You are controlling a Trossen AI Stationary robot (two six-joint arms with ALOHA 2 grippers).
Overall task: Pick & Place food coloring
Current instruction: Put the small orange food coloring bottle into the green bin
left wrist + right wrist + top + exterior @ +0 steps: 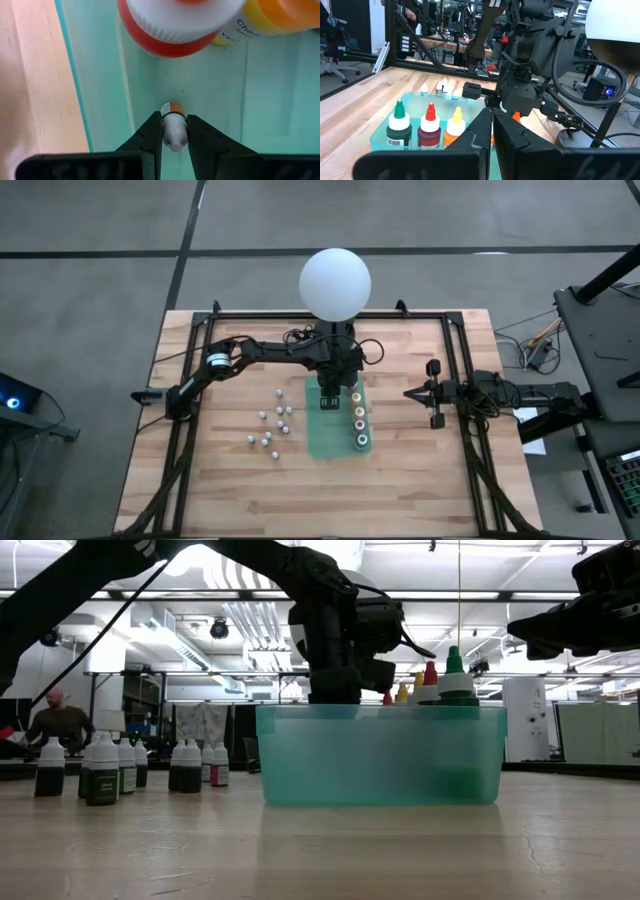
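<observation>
A see-through green bin (335, 442) stands at the table's middle. Along its right side several food coloring bottles with coloured tops (359, 420) stand upright. My left gripper (330, 395) reaches down into the bin's far part, shut on a small food coloring bottle (173, 131) with a white top and an orange label. Several small whitish-topped bottles (270, 422) stand on the wood to the bin's left. My right gripper (412, 392) waits shut, level, near the table's right edge. My left gripper pinches the small bottle's white upper part (174, 136) between its two fingers (152, 132). The fingers come from above, pointing steeply down into the bin. The orange-labelled end (173, 107) points down at the bin's floor; whether it rests there I cannot tell.
A white globe lamp (335, 283) stands at the table's far edge behind the left arm. A red-labelled big bottle (175, 25) and a yellow one (280, 17) stand close beyond the held bottle. The bin's wall (380, 755) rises around the gripper. Black frame rails (465, 410) line the table's sides.
</observation>
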